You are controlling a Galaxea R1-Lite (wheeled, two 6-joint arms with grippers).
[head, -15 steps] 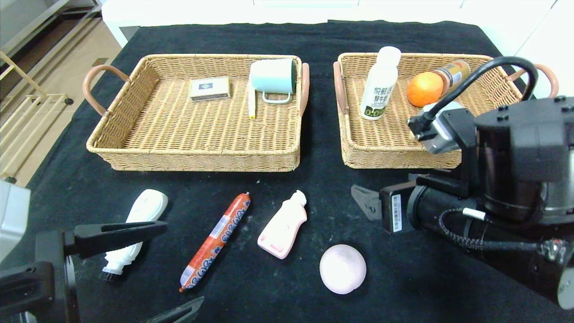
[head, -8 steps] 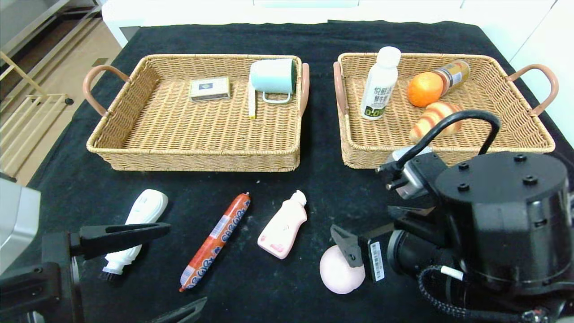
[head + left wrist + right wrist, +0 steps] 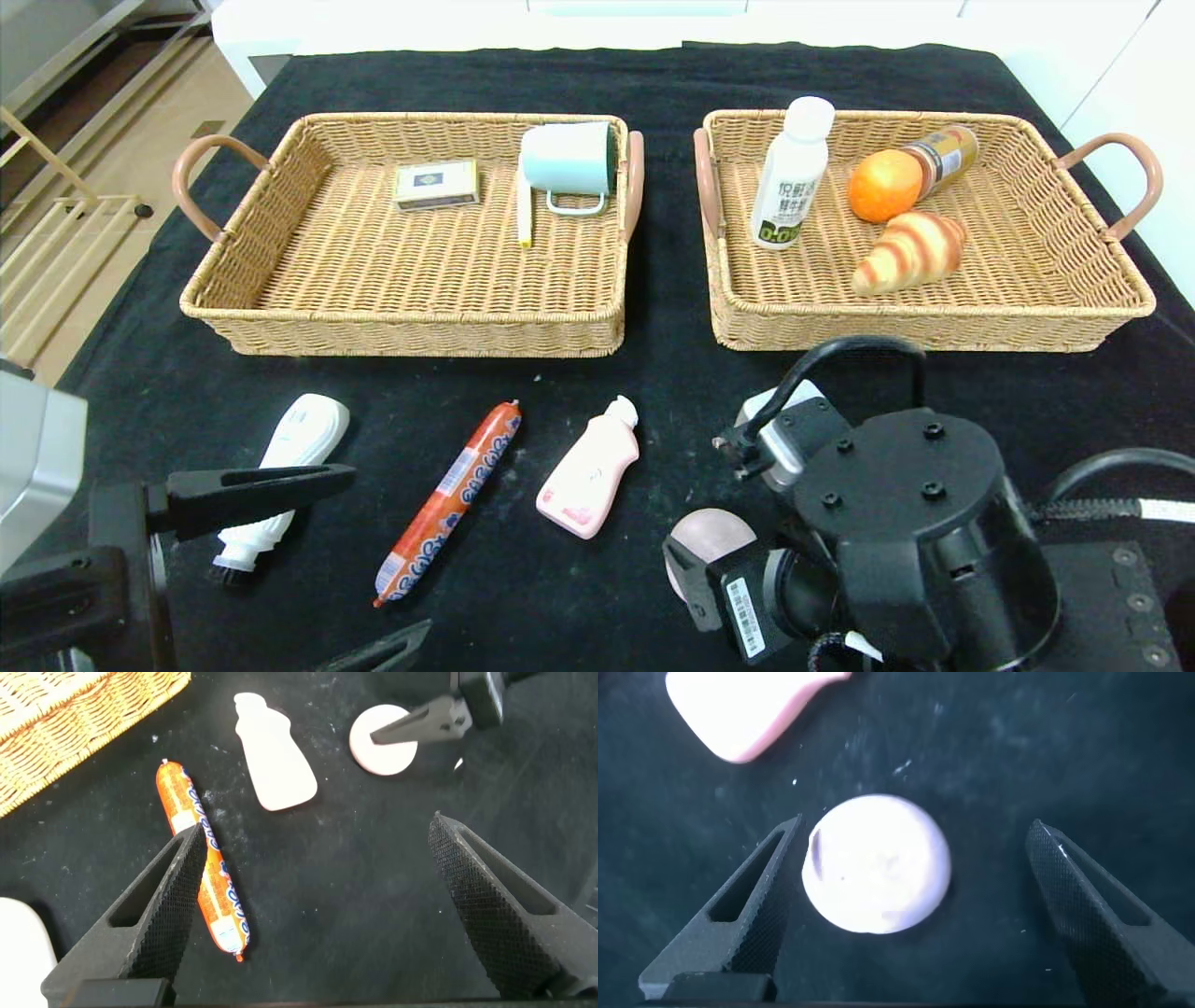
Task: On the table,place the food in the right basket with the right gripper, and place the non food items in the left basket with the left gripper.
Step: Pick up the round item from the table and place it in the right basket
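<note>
A pale pink round bun (image 3: 711, 539) lies on the black cloth near the front edge. My right gripper (image 3: 719, 571) hangs open just over it; in the right wrist view the bun (image 3: 876, 863) sits between the spread fingers, close to one finger (image 3: 757, 905) and apart from the other. My left gripper (image 3: 317, 569) stands open at the front left with nothing in it. An orange sausage (image 3: 448, 499), a pink bottle (image 3: 588, 467) and a white brush (image 3: 280, 476) lie on the cloth. In the left wrist view the sausage (image 3: 201, 859) runs beside one finger.
The left basket (image 3: 401, 313) holds a card box (image 3: 436, 183), a mug (image 3: 569, 161) and a thin stick (image 3: 524, 210). The right basket (image 3: 934, 329) holds a milk bottle (image 3: 792, 177), an orange (image 3: 882, 185), a small jar (image 3: 948, 149) and a croissant (image 3: 908, 250).
My right arm has swung from the front of the right basket toward the front edge and to the left, down over the bun, uncovering the croissant. The left arm has stayed put.
</note>
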